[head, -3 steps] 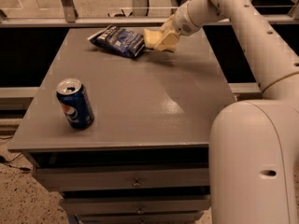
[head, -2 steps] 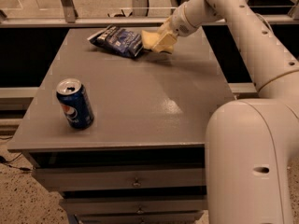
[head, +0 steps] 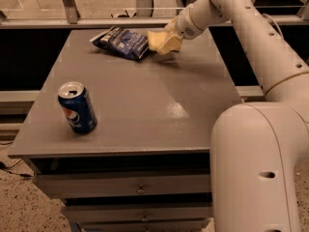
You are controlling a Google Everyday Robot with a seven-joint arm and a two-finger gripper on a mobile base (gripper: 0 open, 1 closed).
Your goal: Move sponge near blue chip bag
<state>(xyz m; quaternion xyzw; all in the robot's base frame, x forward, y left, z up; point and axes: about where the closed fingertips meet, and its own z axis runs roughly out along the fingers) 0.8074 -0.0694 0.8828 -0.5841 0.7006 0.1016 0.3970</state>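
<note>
The dark blue chip bag (head: 120,42) lies flat at the far left-centre of the grey table (head: 145,105). The pale yellow sponge (head: 155,39) sits right beside the bag's right end, touching or almost touching it. My gripper (head: 169,43) reaches in from the upper right and is opening at the sponge, letting go of it at the table surface. The sponge's right part is hidden by the fingers.
An upright blue Pepsi can (head: 77,107) stands near the table's front left. My white arm (head: 251,37) spans the right side and my base (head: 260,168) fills the lower right. A railing (head: 96,21) runs behind the table; drawers lie below its front edge.
My gripper has opened, and the sponge has stayed beside the chip bag. The bag and the can have not moved.
</note>
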